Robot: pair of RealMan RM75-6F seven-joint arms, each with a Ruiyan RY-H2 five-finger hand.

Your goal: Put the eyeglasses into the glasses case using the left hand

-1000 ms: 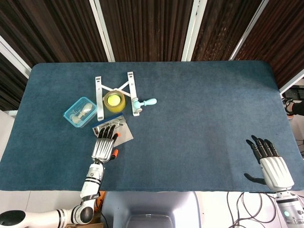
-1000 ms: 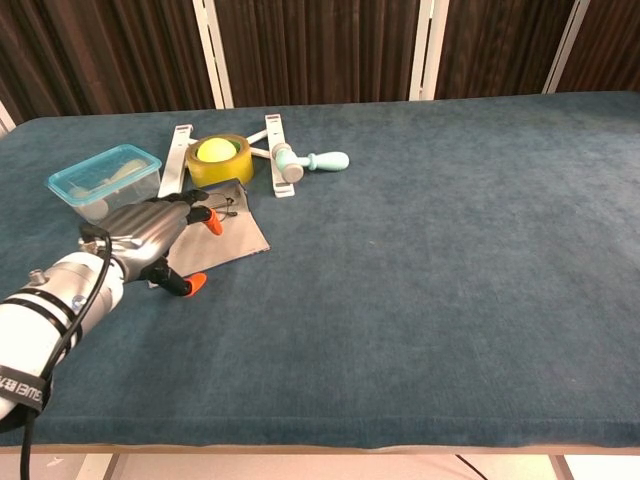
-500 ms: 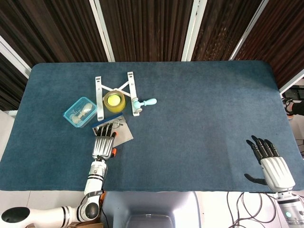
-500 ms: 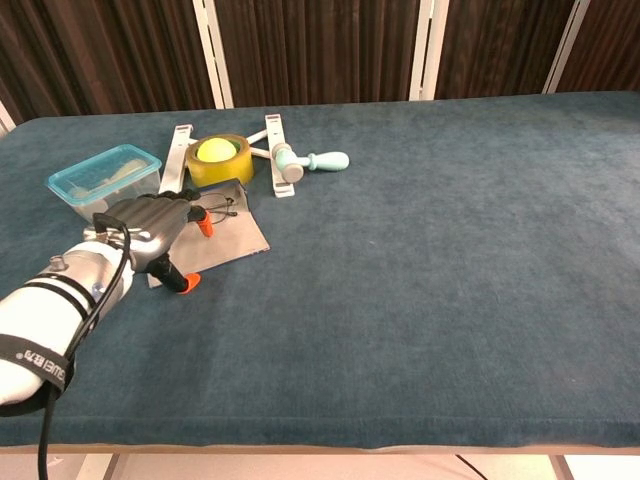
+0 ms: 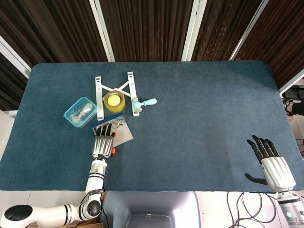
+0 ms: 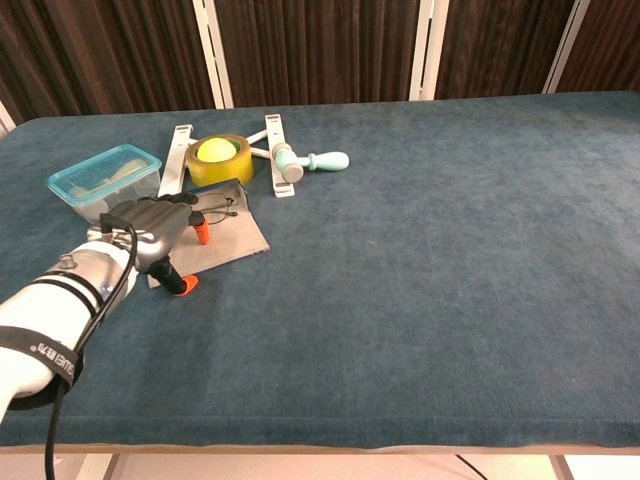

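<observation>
Left robot hand (image 5: 103, 142) (image 6: 145, 232) lay palm-down over the near-left part of the glasses case (image 5: 119, 132) (image 6: 232, 232), fingers stretched flat and together toward the eyeglasses (image 5: 114, 125) (image 6: 222, 209). Whether the fingertips actually pinched the frame or just touched it could not be told from either view.

Eyeglasses were thin dark wire-frame, lenses barely visible, lying on the far end of the case just ahead of the fingers. Case was a flat grey rectangular slab, skewed on the table (image 5: 199, 109) (image 6: 420, 250), near the left side. Two orange tips (image 6: 188, 284) showed beside the hand; could not tell what they belonged to.

Right robot hand (image 5: 270, 164) sat at the near-right edge of the table, fingers spread apart, thumb out, holding nothing; seen only in the head view.

Behind the case: yellow tape roll (image 5: 114, 101) (image 6: 220, 157) inside a white folding stand (image 5: 130, 90) (image 6: 277, 155), a teal-handled tool (image 5: 146, 101) (image 6: 318, 161) just to its right, a clear blue lidded box (image 5: 80, 112) (image 6: 105, 178) to the left.
</observation>
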